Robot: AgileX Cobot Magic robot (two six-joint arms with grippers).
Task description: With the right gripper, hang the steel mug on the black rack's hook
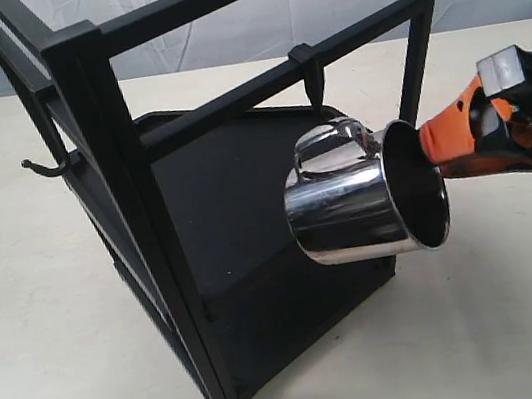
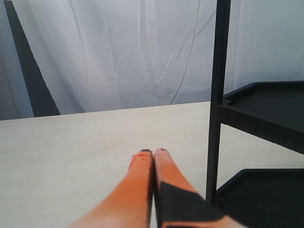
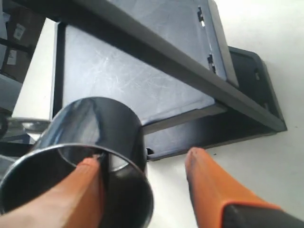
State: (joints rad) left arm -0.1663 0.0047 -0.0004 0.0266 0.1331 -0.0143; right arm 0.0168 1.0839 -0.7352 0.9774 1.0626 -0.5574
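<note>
The steel mug point(image 1: 344, 212) hangs in the air on its side, mouth toward my right gripper point(image 1: 433, 155), handle loop up just under the hook point(image 1: 307, 66) on the black rack point(image 1: 89, 106) crossbar. Whether the hook's stem passes through the handle I cannot tell. In the right wrist view the right gripper point(image 3: 142, 159) is open: one orange finger point(image 3: 85, 190) reaches inside the mug point(image 3: 95, 123), the other stands well apart outside the wall. The rack point(image 3: 156, 52) lies behind. My left gripper point(image 2: 153, 152) is shut on nothing, well above the table beside a rack post point(image 2: 218, 95).
A curved, knob-tipped side hook point(image 1: 44, 169) sticks out from the rack's left post. The rack's lower shelf point(image 1: 236, 204) lies under the mug. The pale table point(image 1: 43, 326) stretches round the rack, with a white curtain behind.
</note>
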